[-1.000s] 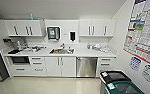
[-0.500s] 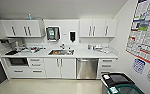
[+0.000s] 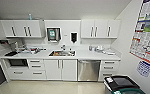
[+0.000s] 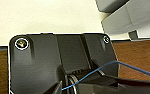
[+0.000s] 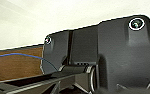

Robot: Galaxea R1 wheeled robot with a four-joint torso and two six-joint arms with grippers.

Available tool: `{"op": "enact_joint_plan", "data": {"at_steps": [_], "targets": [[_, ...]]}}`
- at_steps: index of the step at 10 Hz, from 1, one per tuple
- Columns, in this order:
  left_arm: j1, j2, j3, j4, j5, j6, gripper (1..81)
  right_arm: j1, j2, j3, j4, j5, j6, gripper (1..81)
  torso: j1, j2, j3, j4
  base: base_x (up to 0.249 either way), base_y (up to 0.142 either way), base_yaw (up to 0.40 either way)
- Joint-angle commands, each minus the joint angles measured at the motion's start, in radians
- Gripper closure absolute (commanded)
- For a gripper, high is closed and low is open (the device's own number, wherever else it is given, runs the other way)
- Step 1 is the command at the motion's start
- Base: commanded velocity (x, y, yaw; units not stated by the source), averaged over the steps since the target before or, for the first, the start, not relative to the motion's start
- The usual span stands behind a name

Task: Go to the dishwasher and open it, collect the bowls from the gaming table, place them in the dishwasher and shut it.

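Where the white cabinets [image 3: 57,69] line the wall, the dishwasher [image 3: 89,70] stands shut below the counter [image 3: 91,55]. Whether either end effector is clenched cannot be told.

Bright even light, soft blur, bowed edges

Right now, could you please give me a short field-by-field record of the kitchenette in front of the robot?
dishwasher: stainless front, door shut, under the counter
left of it: white cabinet doors below the sink
right of it: white drawers
above counter: white wall cabinets
near right: dark bin by the poster wall
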Motion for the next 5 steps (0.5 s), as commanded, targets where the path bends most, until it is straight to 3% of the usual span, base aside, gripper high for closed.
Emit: {"op": "enact_joint_plan", "data": {"at_steps": [1, 2, 5], "targets": [[-0.055, -0.01, 0.014, 0.004, 0.051, 0.009, 1.0, 0.046, -0.017, 0.017, -0.004, -0.047, -0.004, 1.0, 0.0, 0.0, 0.0, 0.0, 0.136, 0.067, 0.0], [-0.055, -0.01, 0.014, 0.004, 0.051, 0.009, 1.0, 0.046, -0.017, 0.017, -0.004, -0.047, -0.004, 1.0, -0.002, -0.001, 0.0, 0.0, 0.137, 0.062, 0.0], [-0.055, -0.008, 0.014, 0.006, 0.053, 0.009, 1.0, 0.048, -0.017, 0.017, -0.004, -0.047, -0.004, 1.0, -0.002, -0.001, 0.0, 0.0, 0.137, 0.0, 0.0]]}}
